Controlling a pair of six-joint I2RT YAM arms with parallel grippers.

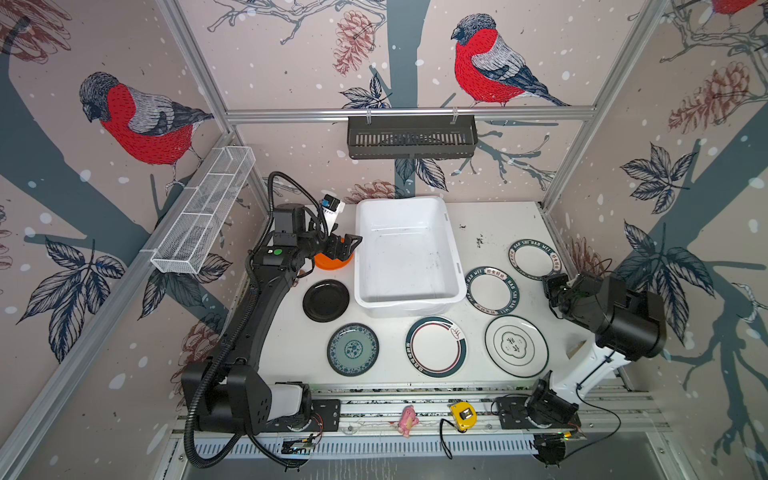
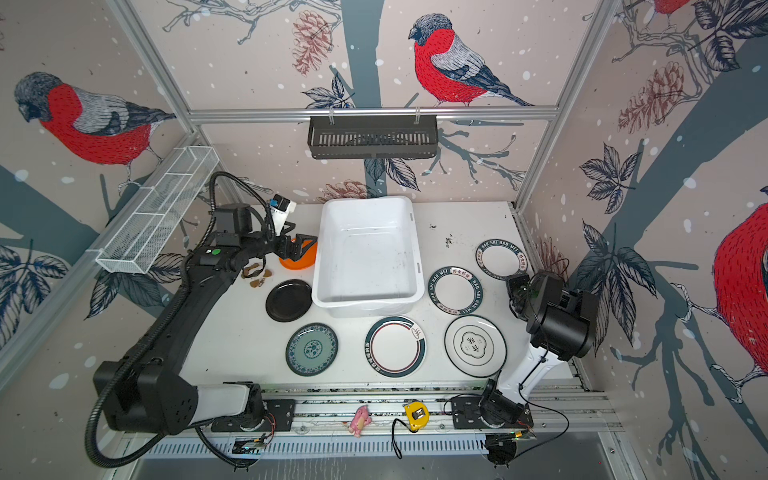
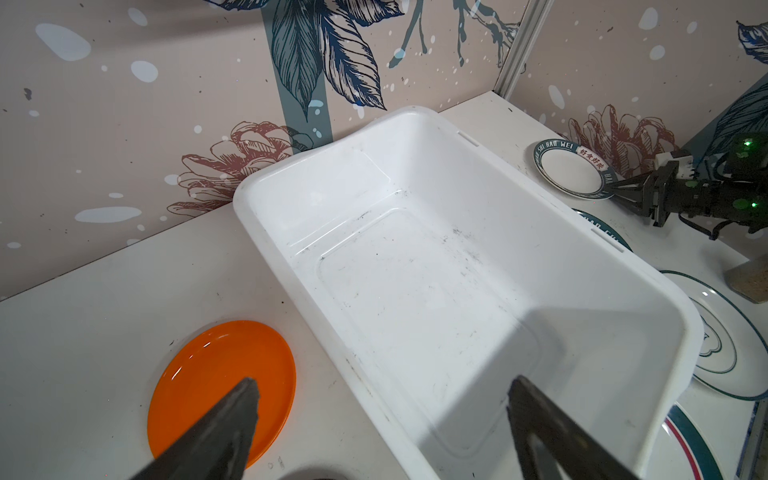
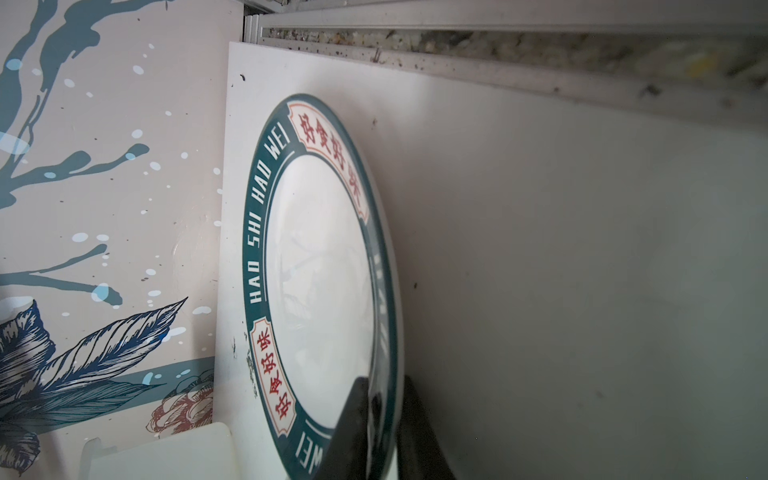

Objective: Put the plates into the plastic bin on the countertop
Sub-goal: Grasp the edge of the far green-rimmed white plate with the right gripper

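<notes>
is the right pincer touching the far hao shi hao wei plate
Touching. The right wrist view shows the right pincer clamping the rim of the far HAO SHI HAO WEI plate, a finger each side.

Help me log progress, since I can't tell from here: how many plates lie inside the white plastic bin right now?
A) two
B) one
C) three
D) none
D: the plastic bin shows a bare floor in both top views and the left wrist view. The lettered plate that the right gripper pinches by its rim lies outside it on the countertop.
</notes>
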